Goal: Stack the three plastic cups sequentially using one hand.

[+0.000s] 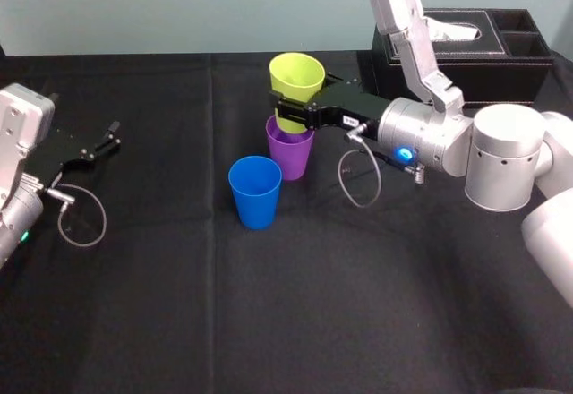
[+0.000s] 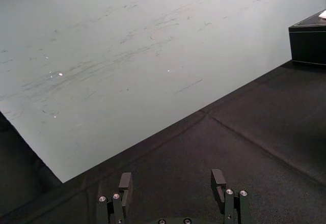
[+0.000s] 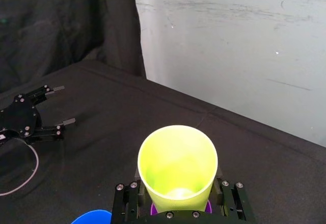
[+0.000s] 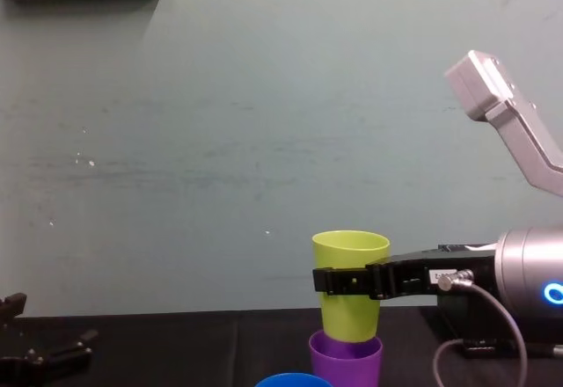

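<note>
Fingers (image 4: 339, 280) of the right gripper (image 1: 300, 103) pinch the yellow-green cup (image 1: 295, 76) from both sides, about halfway up its wall. In the right wrist view I see a black finger (image 3: 127, 196) on either side of the cup (image 3: 177, 158), which is open end up. From the chest view the yellow-green cup (image 4: 350, 251) stands upright, directly over the purple cup (image 4: 345, 361), with its base at the purple rim. I cannot tell how far in it sits. The purple cup (image 1: 290, 152) stands upright on the black table (image 1: 269, 304), near its middle. The blue cup (image 1: 255, 192) stands upright and alone just beside the purple one, on its left and nearer to me. The right arm reaches in from the right, in front of the black tissue box (image 1: 466, 54) at the far right of the table.

The left gripper (image 1: 115, 137) is parked low at the left edge of the table, well apart from the cups. Its fingers (image 2: 125, 183) are spread wide with nothing between them.
</note>
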